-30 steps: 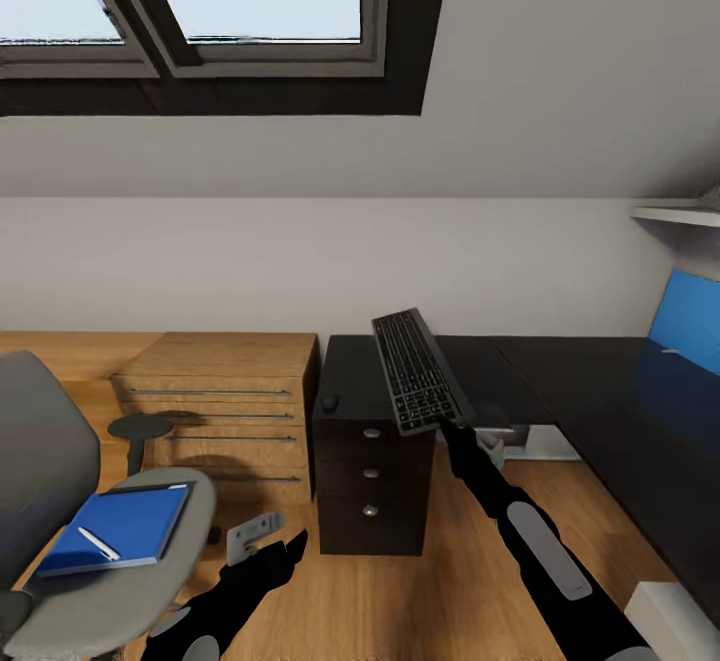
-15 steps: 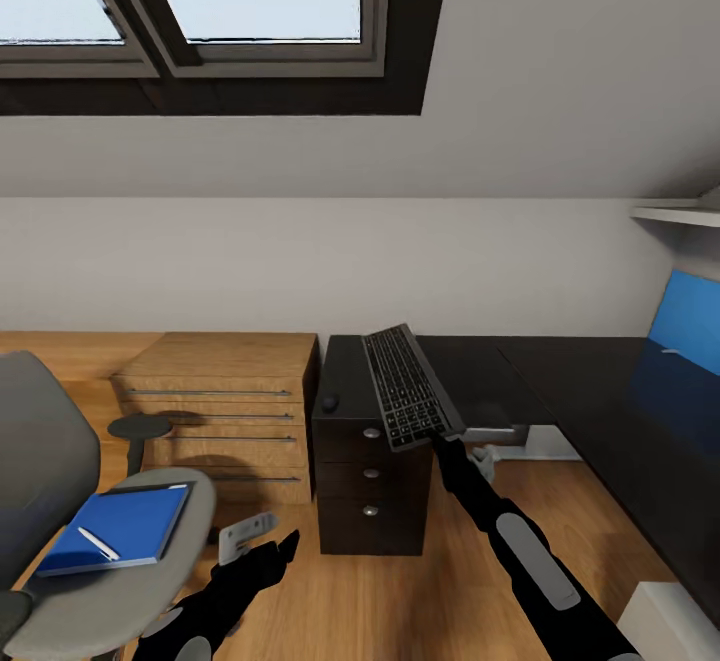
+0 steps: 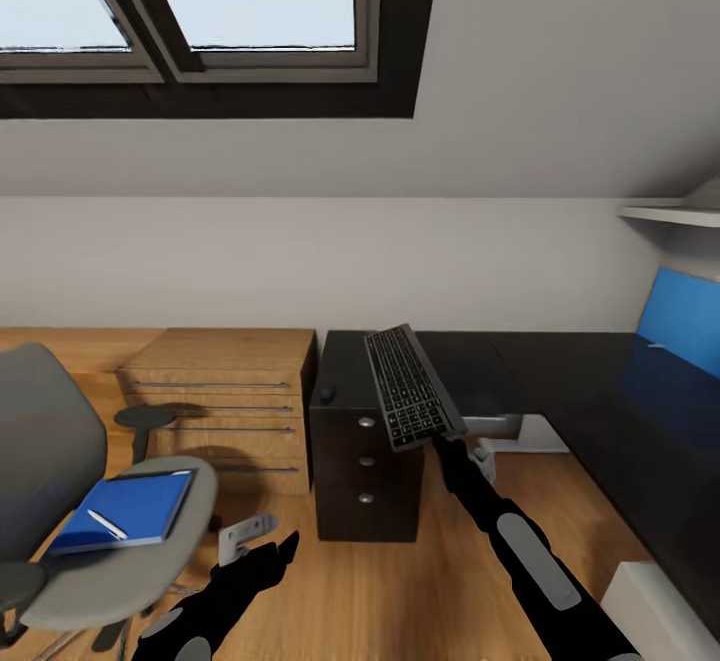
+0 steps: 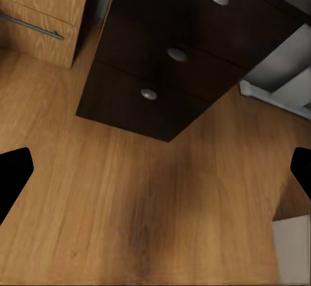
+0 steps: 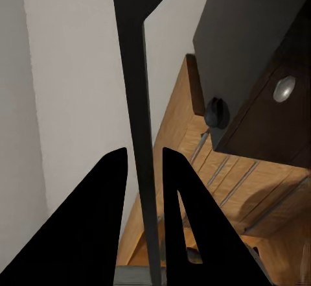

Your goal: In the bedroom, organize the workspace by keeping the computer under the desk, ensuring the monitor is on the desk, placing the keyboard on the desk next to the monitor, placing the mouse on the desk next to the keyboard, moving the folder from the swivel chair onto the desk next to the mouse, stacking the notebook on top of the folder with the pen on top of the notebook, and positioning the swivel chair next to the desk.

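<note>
Nearest in the head view, the left gripper (image 3: 262, 548) hangs low over the wooden floor (image 3: 400, 591), its fingers spread apart and holding nothing; in the left wrist view the two dark fingertips (image 4: 13, 177) sit at opposite edges with bare floorboards between them. Beside it on the left stands the swivel chair (image 3: 60, 501), grey and padded, with a blue folder (image 3: 125, 511) lying flat on its seat and a thin white pen (image 3: 106, 524) resting on top of the folder. On the right side, the right gripper (image 3: 437, 438) is clamped on the near end of the keyboard (image 3: 410, 386), which is held up in the air, tilted, in front of the desk's black drawer unit (image 3: 365, 461). In the right wrist view the keyboard (image 5: 139, 124) shows edge-on as a thin dark blade pinched between the two fingers (image 5: 97, 221). Just past the keyboard, the small black mouse (image 3: 327, 394) sits on the top of the drawer unit near its left edge; it also shows in the right wrist view (image 5: 217, 112) at the rim of that top. The glossy black desk (image 3: 560, 381) runs from there to the right, with its blue back panel (image 3: 680, 326) at the far right. Left of the drawer unit and just beside it stands a light wooden drawer chest (image 3: 225, 391). Behind everything is the pale wall (image 3: 300, 251), with a dark-framed skylight (image 3: 200, 21) above.
</note>
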Controlling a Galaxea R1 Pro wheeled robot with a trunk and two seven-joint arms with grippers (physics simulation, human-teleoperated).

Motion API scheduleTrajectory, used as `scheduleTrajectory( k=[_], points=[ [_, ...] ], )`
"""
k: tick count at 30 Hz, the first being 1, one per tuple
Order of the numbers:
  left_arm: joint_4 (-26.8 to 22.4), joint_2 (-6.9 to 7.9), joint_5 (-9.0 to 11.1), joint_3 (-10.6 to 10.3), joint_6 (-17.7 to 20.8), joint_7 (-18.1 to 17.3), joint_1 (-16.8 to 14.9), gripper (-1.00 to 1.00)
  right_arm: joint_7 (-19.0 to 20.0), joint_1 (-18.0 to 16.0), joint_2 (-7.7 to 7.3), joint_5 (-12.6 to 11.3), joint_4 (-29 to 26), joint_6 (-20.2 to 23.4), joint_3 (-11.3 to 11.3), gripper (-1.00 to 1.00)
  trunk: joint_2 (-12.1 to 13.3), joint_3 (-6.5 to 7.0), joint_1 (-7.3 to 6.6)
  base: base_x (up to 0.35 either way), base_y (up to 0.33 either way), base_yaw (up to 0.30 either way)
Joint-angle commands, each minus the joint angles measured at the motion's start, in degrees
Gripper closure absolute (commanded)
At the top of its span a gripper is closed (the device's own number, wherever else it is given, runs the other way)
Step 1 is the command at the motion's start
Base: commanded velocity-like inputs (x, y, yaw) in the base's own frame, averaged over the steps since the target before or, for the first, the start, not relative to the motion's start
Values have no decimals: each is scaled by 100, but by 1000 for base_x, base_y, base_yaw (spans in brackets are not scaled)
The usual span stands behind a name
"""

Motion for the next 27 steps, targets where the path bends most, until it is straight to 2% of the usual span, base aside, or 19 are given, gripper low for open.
scheduleTrajectory(
  k=[1,20,27],
  points=[
    [-7,4,60,-10,6,56,-3,-100,25,-4,-5,-64,1,8,10,100,-4,-6,-3,-289,-193,0],
    [7,4,55,-10,0,56,-3,-100,21,-4,-5,-66,5,6,-82,100,-4,-6,-3,-288,-198,0],
    [7,-2,60,-17,-2,56,-3,-100,21,-4,-11,-66,8,9,-182,100,-4,-6,-3,-315,-164,0]
  ],
)
